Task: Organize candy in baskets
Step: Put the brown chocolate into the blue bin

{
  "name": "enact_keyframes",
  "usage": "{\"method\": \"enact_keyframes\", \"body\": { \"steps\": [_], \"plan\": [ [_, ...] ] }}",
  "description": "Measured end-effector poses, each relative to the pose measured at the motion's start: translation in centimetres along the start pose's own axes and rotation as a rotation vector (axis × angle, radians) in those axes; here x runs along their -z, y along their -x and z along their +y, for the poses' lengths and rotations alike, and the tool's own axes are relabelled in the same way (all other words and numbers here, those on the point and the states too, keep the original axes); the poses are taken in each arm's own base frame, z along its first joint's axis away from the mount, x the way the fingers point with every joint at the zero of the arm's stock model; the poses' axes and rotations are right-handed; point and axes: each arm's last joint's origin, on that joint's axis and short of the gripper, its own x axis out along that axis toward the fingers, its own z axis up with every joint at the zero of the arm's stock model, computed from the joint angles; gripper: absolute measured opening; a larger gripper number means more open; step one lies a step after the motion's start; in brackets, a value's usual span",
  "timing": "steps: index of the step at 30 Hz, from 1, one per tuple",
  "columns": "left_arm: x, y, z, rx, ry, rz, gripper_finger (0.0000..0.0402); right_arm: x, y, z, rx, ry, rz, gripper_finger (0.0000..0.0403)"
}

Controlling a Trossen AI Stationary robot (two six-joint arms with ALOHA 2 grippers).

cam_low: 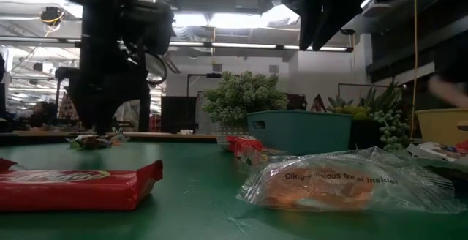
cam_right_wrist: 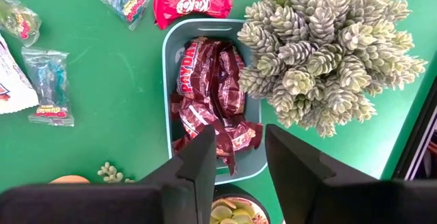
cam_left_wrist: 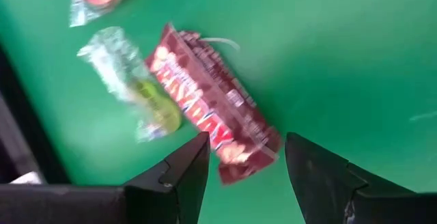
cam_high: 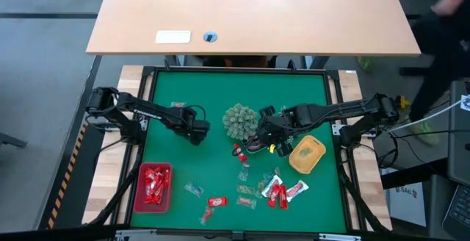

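My left gripper (cam_high: 197,131) (cam_left_wrist: 246,162) is open and low over the mat, its fingers standing on either side of one end of a dark brown candy bar (cam_left_wrist: 212,108). A clear greenish sweet (cam_left_wrist: 133,80) lies beside the bar. My right gripper (cam_high: 268,142) (cam_right_wrist: 239,162) is open and empty above the pale blue basket (cam_right_wrist: 167,80), which holds several dark brown bars (cam_right_wrist: 208,94). The red basket (cam_high: 141,189) holds red candy (cam_high: 154,184). The yellow basket (cam_high: 307,155) sits at the right. Loose red candies (cam_high: 279,191) and clear ones (cam_high: 193,189) lie near the mat's near edge.
A green spiky plant (cam_high: 240,120) (cam_right_wrist: 321,53) stands right beside the blue basket, and a smaller one (cam_right_wrist: 232,214) is below the right gripper. A red bar (cam_right_wrist: 192,7) lies against the basket's outer wall. A person (cam_high: 444,20) stands beyond the table's right side.
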Motion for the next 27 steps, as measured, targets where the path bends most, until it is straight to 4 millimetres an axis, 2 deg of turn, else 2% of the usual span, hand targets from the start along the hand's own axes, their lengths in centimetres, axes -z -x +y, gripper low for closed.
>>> {"method": "enact_keyframes", "body": {
  "steps": [11, 21, 27],
  "plan": [
    [0.1, -1.3, 0.6, -0.014, 0.081, 0.010, 0.0185, 0.0, 0.0, 0.0, 0.000, 0.000, 0.000, 0.0127],
    [1.2, -2.7, 1.5, -0.065, 0.107, 0.028, 0.0184, 0.0, 0.0, 0.0, 0.000, 0.000, 0.000, 0.0127],
    [1.3, -2.7, 1.4, -0.060, 0.094, 0.021, 0.0152, 0.0, 0.0, 0.0, 0.000, 0.000, -0.001, 0.0127]
  ]
}}
